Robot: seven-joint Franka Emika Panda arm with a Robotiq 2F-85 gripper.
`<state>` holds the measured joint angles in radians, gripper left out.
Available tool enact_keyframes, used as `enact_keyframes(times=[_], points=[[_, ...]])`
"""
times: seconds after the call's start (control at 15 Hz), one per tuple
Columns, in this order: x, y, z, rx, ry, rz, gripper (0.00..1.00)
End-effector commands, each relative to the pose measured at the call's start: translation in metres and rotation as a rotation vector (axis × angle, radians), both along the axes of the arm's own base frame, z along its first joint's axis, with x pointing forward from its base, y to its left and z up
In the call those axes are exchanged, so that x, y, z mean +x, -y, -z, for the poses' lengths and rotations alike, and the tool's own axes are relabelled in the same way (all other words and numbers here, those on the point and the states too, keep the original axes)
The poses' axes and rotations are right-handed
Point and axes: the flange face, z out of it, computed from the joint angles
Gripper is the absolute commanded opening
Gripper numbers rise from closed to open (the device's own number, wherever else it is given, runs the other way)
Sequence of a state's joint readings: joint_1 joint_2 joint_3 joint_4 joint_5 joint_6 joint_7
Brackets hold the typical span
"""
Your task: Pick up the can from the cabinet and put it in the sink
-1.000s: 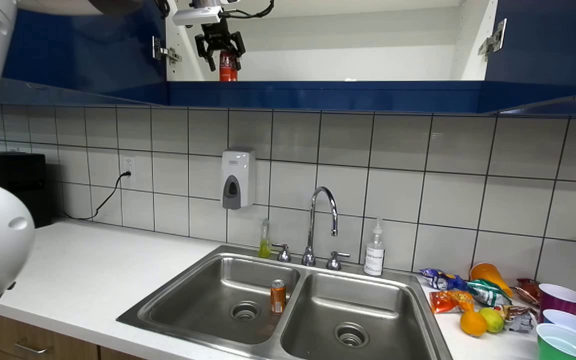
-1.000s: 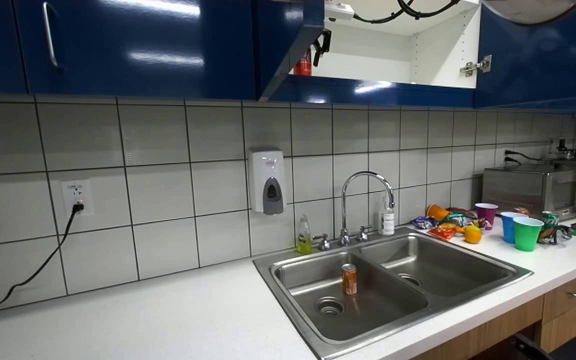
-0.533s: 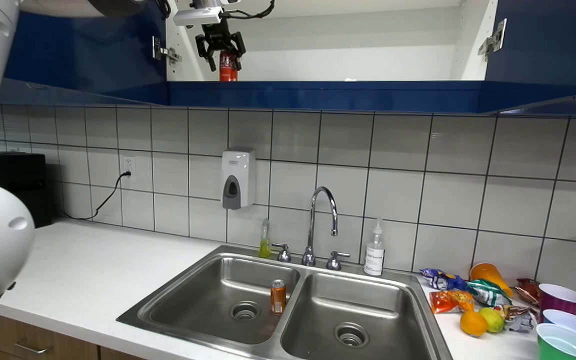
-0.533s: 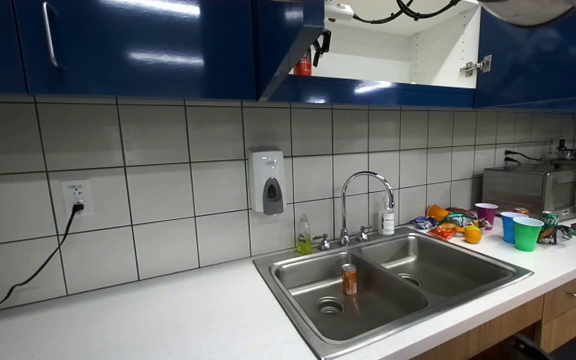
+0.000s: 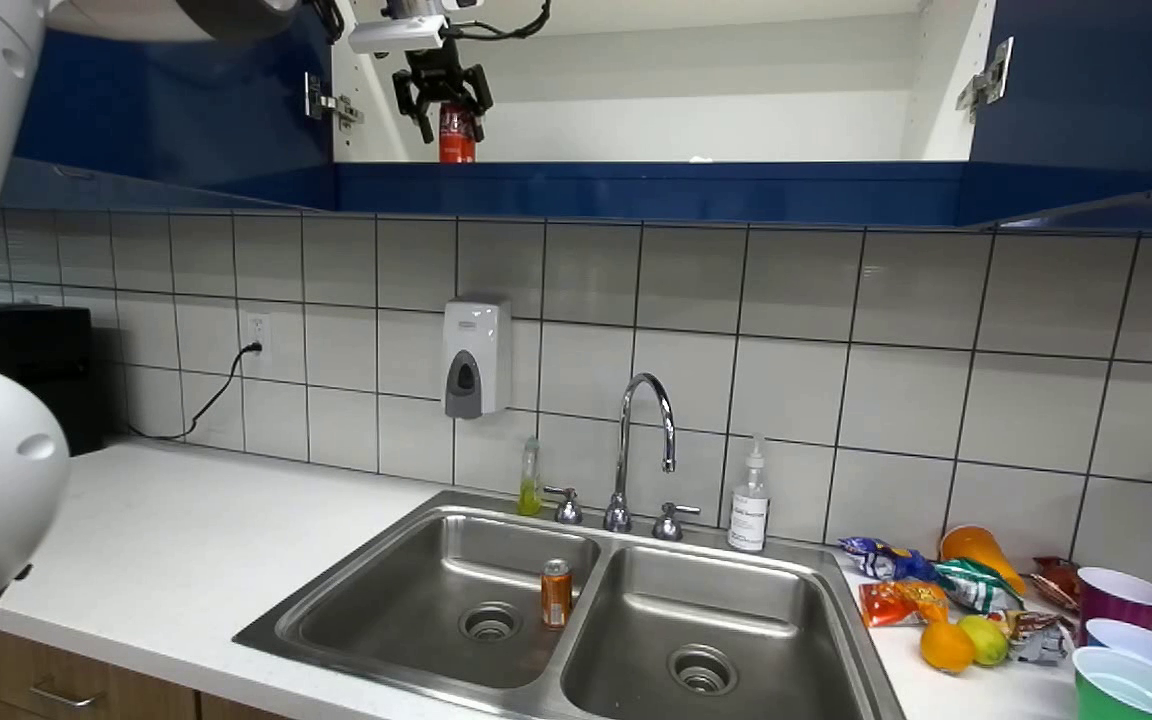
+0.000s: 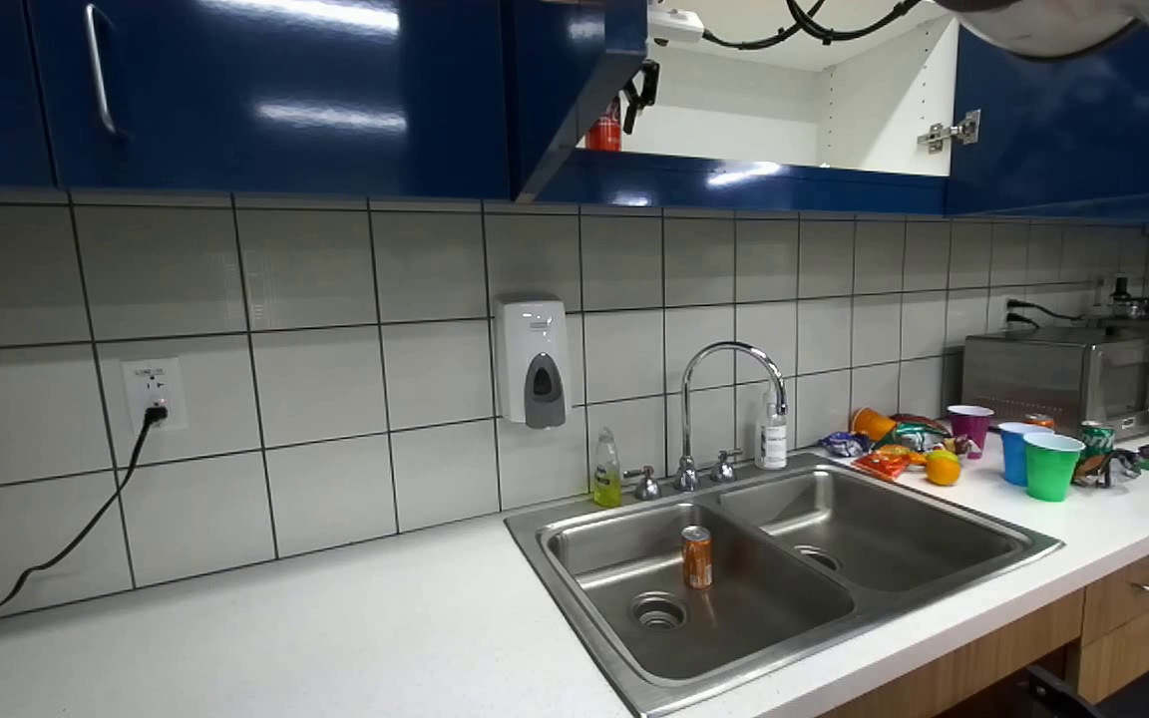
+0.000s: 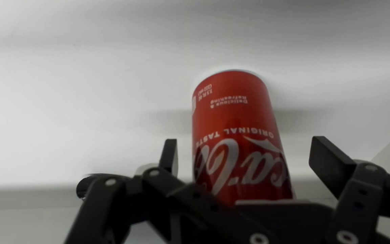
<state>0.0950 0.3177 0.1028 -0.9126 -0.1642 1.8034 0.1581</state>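
Red can (image 7: 235, 135), white-lettered: is stood upright inside the cabinet (image 5: 646, 188), toward one end. Gripper (image 5: 452, 125), black: released, its fingers (image 7: 332, 166) spread to either side of the red can, a gap being seen at each in the wrist view. Cabinet: wall-mounted, lined in white, edged in glossy dark blue, doors (image 5: 1106, 110) swung out. Sink (image 5: 786, 650), stainless steel, two basins: is set into the countertop (image 6: 335, 638). Orange can (image 6: 697, 556): is stood upright in one basin, beside the drain (image 6: 657, 610). Faucet (image 5: 623, 440), curved, chrome: fixed at the sink's rear edge, between two handles (image 5: 567, 508). Bottle of yellow-green liquid (image 6: 607, 484) and pump bottle (image 5: 749, 515), white-labelled: placed along the same edge. Countertop, white: occupied beside the sink by wrapped packets (image 5: 976, 585), an orange fruit (image 6: 943, 469), a purple cup (image 6: 968, 429), a blue cup (image 6: 1013, 457) and a green cup (image 6: 1051, 469). Wall tiles (image 6: 325, 384), pale, dark-jointed: a white soap dispenser (image 6: 533, 364) is mounted on them. Steel oven (image 6: 1043, 374): placed farther along, in an exterior view.
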Motion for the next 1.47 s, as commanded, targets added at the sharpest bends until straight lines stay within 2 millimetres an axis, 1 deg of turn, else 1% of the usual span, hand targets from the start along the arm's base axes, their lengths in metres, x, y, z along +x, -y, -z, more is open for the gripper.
enact_keyframes(times=[0.0,0.13,0.2,0.27,0.4,0.47,0.6,0.93,1.4], points=[[0.0032,-0.0020,-0.0035,-0.014,0.018,0.011,1.00],[0.0038,-0.0019,-0.0031,-0.015,0.018,0.010,0.99],[0.0041,-0.0017,-0.0029,-0.014,0.018,0.011,0.76],[0.0045,-0.0015,-0.0025,-0.015,0.018,0.010,0.74],[0.0052,-0.0016,-0.0018,-0.014,0.016,0.010,0.60],[0.0056,-0.0016,-0.0015,-0.014,0.016,0.009,0.50],[0.0063,-0.0016,-0.0014,-0.014,0.018,0.009,0.38],[0.0067,-0.0015,0.0002,-0.008,0.009,0.008,0.38],[0.0013,-0.0004,-0.0066,-0.006,0.017,0.015,0.38]])
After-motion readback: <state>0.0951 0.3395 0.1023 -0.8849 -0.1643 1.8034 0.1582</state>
